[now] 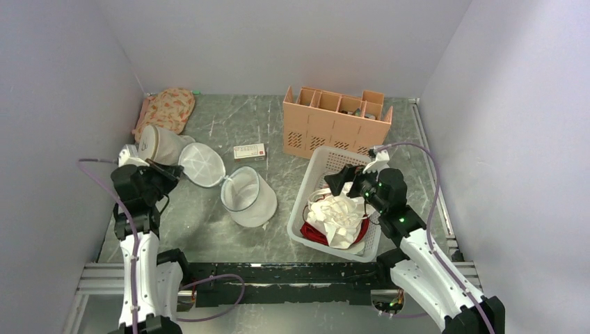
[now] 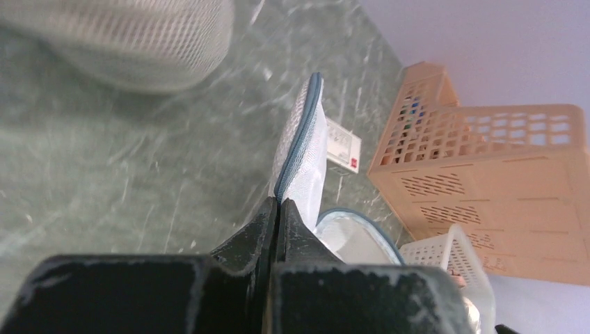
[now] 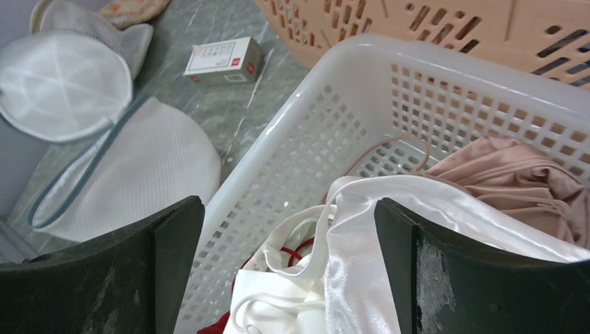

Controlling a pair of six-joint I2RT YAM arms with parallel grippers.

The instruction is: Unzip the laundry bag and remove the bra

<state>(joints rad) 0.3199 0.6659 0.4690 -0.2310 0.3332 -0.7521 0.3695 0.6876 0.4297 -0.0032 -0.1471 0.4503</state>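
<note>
**Operator:** What is the state of each gripper?

**Technician:** The left gripper (image 2: 278, 209) is closed flat on the grey zip edge of the white, round, soft mesh laundry bag (image 1: 248, 200), at its disc-shaped lid flap (image 1: 202, 164). The right gripper (image 3: 284, 209) is spread wide, with nothing between its fingers.

**Operator:** Where are the task items?

**Technician:** The bag lies unzipped, left of bench centre. Lid and drum body join at one point and form a line from the left gripper toward bench centre. The body's mouth shows only mesh. The cream-white padded bra (image 1: 337, 213), with thin straps, lies in the white perforated plastic basket (image 3: 334, 132) near the right edge. It rests on a red garment (image 1: 313, 233), beside a shiny pink satin garment (image 3: 515, 177).

**Operator:** Which relation governs the coming move?

**Technician:** The bra sits directly below the right gripper and well apart from the left, so the right arm is nearer. Judgement: removal appears complete, and what remains is to release the zip edge. The mesh is limp and will sag; the basket is rigid.
</note>
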